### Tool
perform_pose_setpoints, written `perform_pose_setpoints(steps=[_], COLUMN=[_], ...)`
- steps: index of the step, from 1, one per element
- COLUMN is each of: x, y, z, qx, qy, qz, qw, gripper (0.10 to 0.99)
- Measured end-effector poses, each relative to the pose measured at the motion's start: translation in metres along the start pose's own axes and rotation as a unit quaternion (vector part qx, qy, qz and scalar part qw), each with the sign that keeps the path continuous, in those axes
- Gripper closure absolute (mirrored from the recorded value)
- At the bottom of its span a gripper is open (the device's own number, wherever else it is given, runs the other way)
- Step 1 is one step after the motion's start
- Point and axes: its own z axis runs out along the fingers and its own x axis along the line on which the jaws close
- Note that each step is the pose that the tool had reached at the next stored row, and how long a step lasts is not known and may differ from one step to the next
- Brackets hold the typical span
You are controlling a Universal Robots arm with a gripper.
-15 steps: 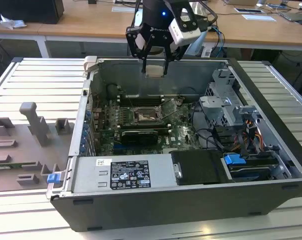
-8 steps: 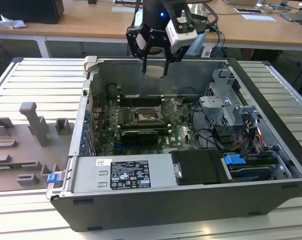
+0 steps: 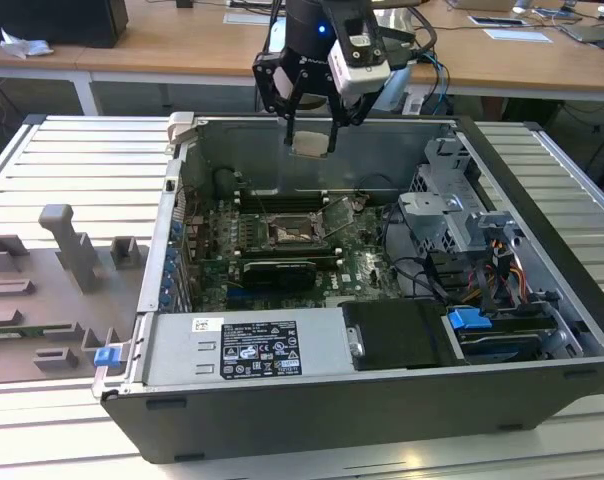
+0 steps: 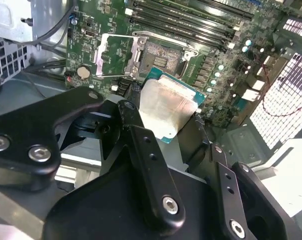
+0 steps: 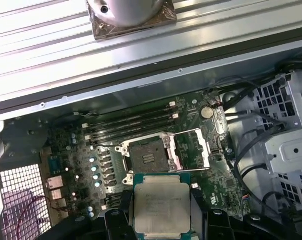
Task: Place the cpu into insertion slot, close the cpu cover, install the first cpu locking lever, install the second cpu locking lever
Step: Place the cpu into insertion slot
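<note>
Wooden desks [image 3: 182,55] line the back of the room, and in front of them a ribbed metal table [image 3: 42,160] carries an open computer case [image 3: 312,420] with its green board [image 3: 367,268] facing up. High over that board hangs the gripper [image 3: 310,138], its two black fingers pinching the chip [image 5: 162,210] by opposite edges, silver face showing in the first wrist view. The chip is in the air, well clear of the board; whether it hangs straight above its seat I cannot tell. The socket [image 5: 147,160] lies bare and dark beside the long memory slots [image 5: 131,125]. The cover [image 5: 193,149] is swung open next to the socket, on the side of the round coin battery [image 5: 206,112], so the way down looks free. The danger, as I judge it, is in the landing: a chip that comes down shifted or turned against the socket's frame could sit crooked and bend the fine contacts. A thin hold on the edges could also let it slip and drop onto the board, and drifting toward the open cover could snag a finger
</note>
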Motion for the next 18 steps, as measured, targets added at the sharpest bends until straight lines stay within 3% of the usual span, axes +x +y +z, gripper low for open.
perform_pose_setpoints(steps=[4, 7, 9, 12, 15, 18], x=[0.0, 0.0, 0.0, 0.0, -0.0001, -0.0001], y=[-0.0001, -0.0001, -0.0002, -0.0003, -0.0003, -0.0003], z=[0.0009, 0.0016, 0.0022, 0.0026, 0.0031, 0.0034], qx=[-0.0006, -0.0012, -0.0016, -0.0018, -0.0022, -0.0025], qy=[-0.0031, -0.0056, -0.0082, -0.0102, -0.0134, -0.0147], qz=[0.035, 0.063, 0.091, 0.113, 0.148, 0.162], qw=[0.9994, 0.998, 0.9958, 0.9936, 0.9889, 0.9866], gripper=[0.545, 0.545, 0.545, 0.545, 0.545, 0.545])
